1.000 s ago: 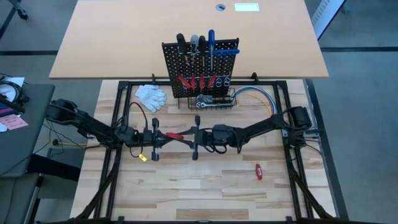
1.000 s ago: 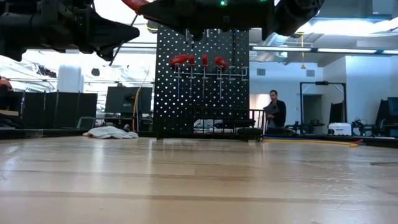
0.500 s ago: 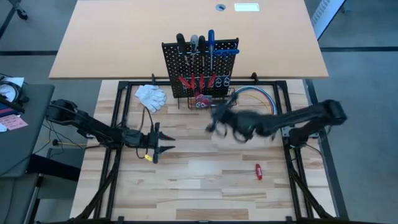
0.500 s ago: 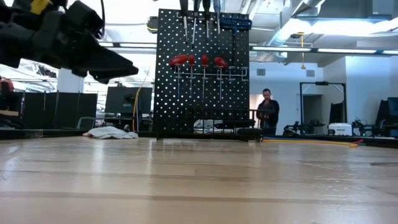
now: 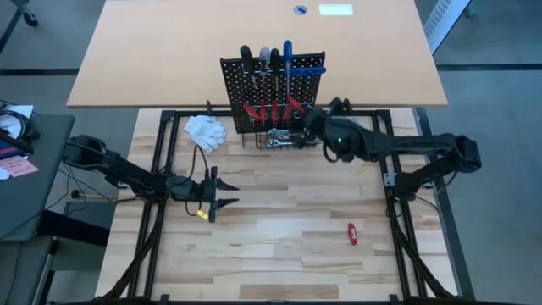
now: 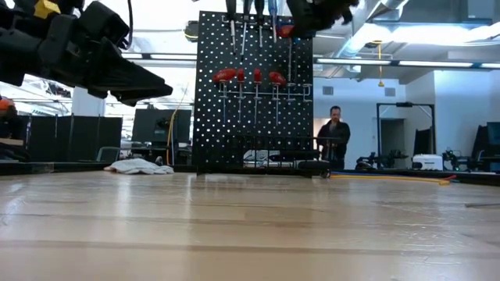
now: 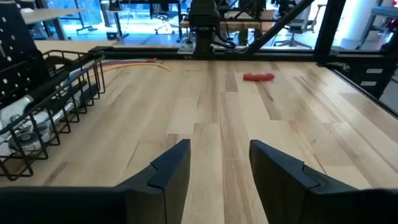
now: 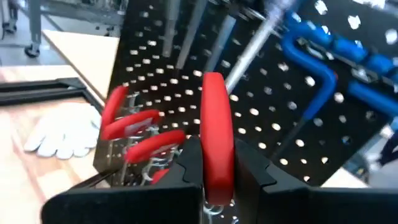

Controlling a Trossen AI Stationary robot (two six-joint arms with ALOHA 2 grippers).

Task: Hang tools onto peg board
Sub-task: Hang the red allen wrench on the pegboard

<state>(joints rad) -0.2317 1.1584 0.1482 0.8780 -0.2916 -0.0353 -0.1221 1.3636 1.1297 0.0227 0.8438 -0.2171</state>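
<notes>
Red plastic is showing between our right gripper's (image 8: 214, 177) fingers: we are clamping a short red-handled screwdriver (image 8: 215, 134) right at the upright black perforated metal peg board (image 5: 273, 93), above its black wire basket (image 5: 292, 140). Our left gripper (image 5: 225, 193) is hovering spread and empty over open wooden table (image 5: 279, 246), well apart from another red-handled screwdriver (image 5: 352, 234) lying near the right edge.

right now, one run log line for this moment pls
right hand: shut on red-handled screwdriver, at peg board | left hand: open, empty, over table
</notes>
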